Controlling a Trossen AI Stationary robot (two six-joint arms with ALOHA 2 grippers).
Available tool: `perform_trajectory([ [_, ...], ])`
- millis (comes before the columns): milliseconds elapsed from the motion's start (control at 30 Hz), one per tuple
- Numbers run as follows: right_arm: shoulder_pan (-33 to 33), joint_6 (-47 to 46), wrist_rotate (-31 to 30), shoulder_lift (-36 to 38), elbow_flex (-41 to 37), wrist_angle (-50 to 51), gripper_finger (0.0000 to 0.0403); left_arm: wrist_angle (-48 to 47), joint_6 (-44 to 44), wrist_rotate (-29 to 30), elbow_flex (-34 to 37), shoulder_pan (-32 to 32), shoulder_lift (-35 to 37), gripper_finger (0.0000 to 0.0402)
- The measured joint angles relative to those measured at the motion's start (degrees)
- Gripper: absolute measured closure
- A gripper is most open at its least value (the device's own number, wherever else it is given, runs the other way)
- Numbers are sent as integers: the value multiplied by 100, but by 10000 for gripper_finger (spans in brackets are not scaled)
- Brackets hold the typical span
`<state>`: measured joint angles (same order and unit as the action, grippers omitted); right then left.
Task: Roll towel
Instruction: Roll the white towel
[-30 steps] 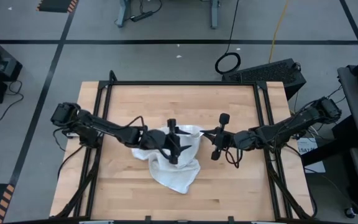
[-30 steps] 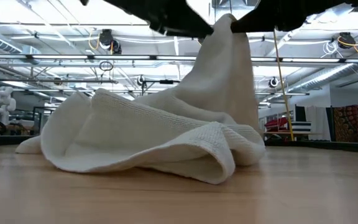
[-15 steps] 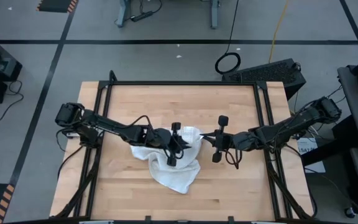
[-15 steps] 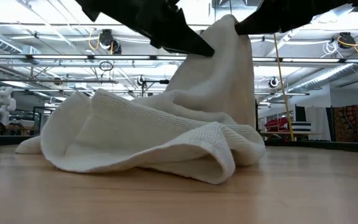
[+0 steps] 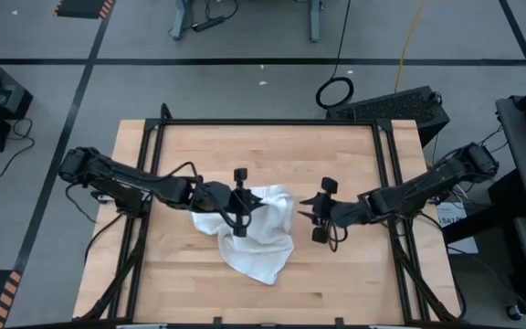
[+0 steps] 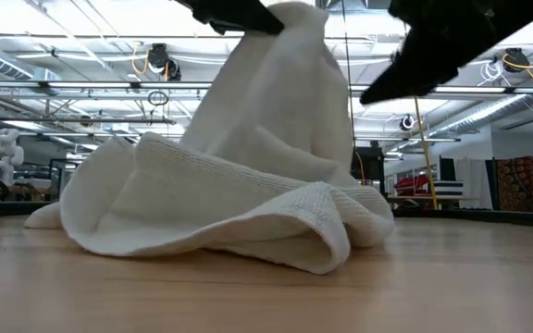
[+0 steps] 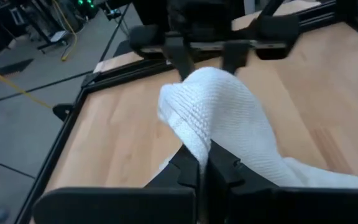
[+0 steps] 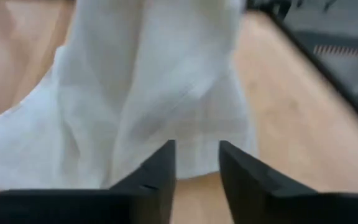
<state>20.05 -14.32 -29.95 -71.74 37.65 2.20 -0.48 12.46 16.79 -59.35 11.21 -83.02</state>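
Observation:
The white towel lies crumpled at the table's middle, its bulk resting on the wood and one part drawn up into a peak. My left gripper is shut on that peak above the towel's middle. My right gripper stands open just right of the towel, clear of the cloth; its fingers are parted with the towel ahead of them. My left gripper pinches a bunched fold of the towel between its two fingers, at the top of the raised peak. The fingers come from the table's left side. The held part is lifted clear and the cloth slopes down from it to the heap on the table.
A black metal frame runs along the wooden table's far, left and right sides. Bare wood shows near and far of the towel.
My left gripper has shut on the raised part of the towel and drawn it toward the table's left. My right gripper has opened, let go of that part and moved down. The towel's peak has shifted left; its bulk has stayed on the table.

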Motion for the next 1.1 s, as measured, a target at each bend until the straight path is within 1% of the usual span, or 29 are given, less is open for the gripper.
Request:
perform_trajectory([
  [133,234,-735,7,-459,-6,-98,208,-70,-12,1,2,-2,-4,394],
  [267,458,-1174,-13,-1096,-9,-469,166,-72,-12,1,2,4,-13,394],
  [367,516,-1205,-11,-1650,-9,-1073,148,-72,-10,1,2,1,-13,393],
  [467,507,-1135,-63,-2171,-9,-1767,143,-82,-8,1,2,1,-13,393],
  [533,505,-1074,-352,-2444,-9,-2100,147,-123,-9,1,2,4,-13,393],
  [633,503,-1008,-766,-2668,-9,-2413,171,-205,-10,0,4,1,-13,393],
  [700,498,-908,-793,-2689,-9,-2467,203,-245,-10,0,5,5,-13,393],
  [800,503,-811,-754,-2588,-9,-2433,278,-373,-12,1,7,6,-13,393],
  [900,524,-576,-509,-2374,-9,-2400,365,-484,-13,0,7,6,-13,393],
  [933,529,-500,-380,-2291,-8,-2376,383,-493,-14,-1,7,6,-13,393],
  [967,529,-455,-304,-2206,-7,-2310,391,-489,-14,0,7,6,-13,393],
  [1100,529,-447,-366,-1816,-7,-1843,388,-503,-303,-1,7,6,-13,393],
])
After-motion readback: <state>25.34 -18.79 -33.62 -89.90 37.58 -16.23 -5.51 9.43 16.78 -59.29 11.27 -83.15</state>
